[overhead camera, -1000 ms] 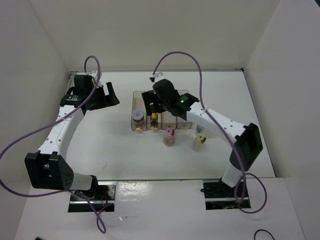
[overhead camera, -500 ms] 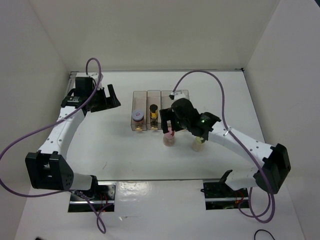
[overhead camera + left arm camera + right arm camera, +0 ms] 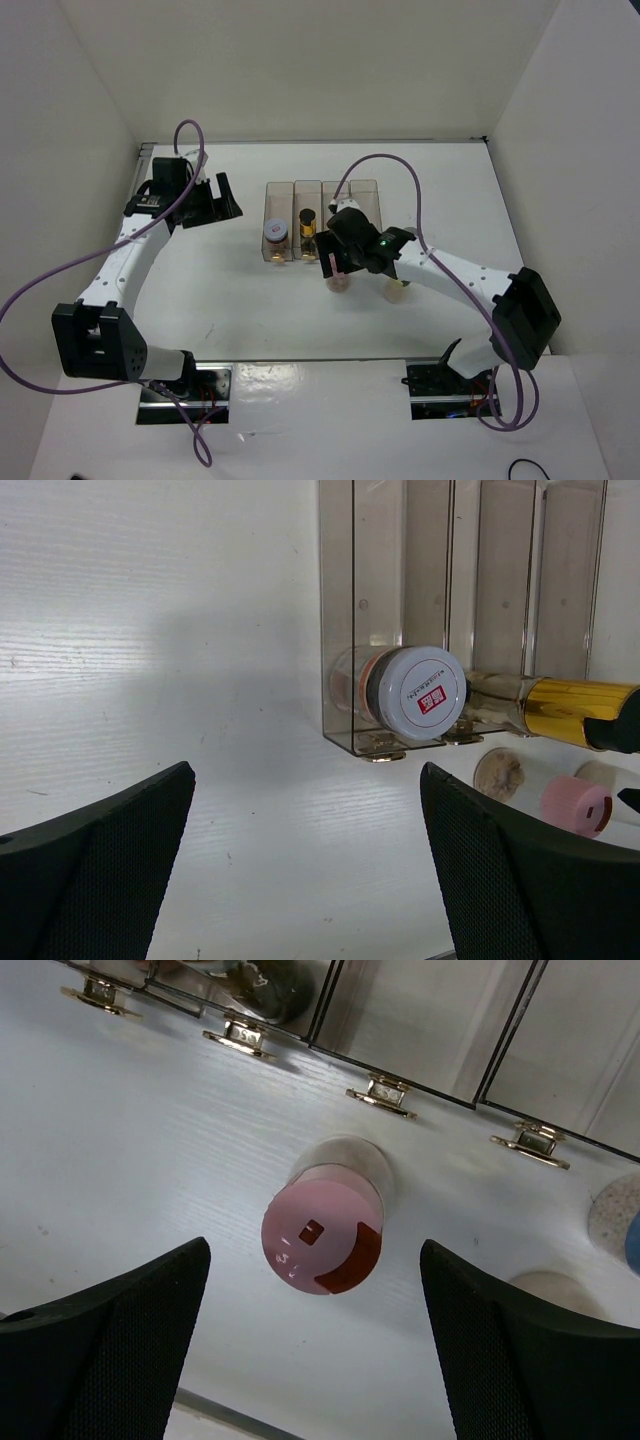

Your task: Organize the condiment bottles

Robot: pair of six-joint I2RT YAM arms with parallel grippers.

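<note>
The clear tray [image 3: 345,200] holds the pink-white-lid jar [image 3: 276,236] in its left slot and the dark gold-capped jar [image 3: 308,221] in the second slot. Both also show in the left wrist view, the pink-white lid [image 3: 415,687] and the gold cap [image 3: 580,712]. The pink-lid jar [image 3: 322,1238] stands upright in front of the tray, between the fingers of my open right gripper [image 3: 313,1260], untouched. In the top view that gripper [image 3: 335,260] sits over this jar [image 3: 340,281]. A pale jar [image 3: 400,291] stands to its right, mostly under the arm. My left gripper [image 3: 222,195] is open and empty, left of the tray.
The tray's two right slots [image 3: 560,1040] hold nothing. White walls close in the table at left, back and right. The right arm's purple cable [image 3: 385,165] loops above the tray. Gold feet [image 3: 385,1095] line the tray's front edge.
My right gripper left the tray's second slot, where the gold-capped jar stays, and moved nearer to sit over the pink-lid jar. The left arm has not moved.
</note>
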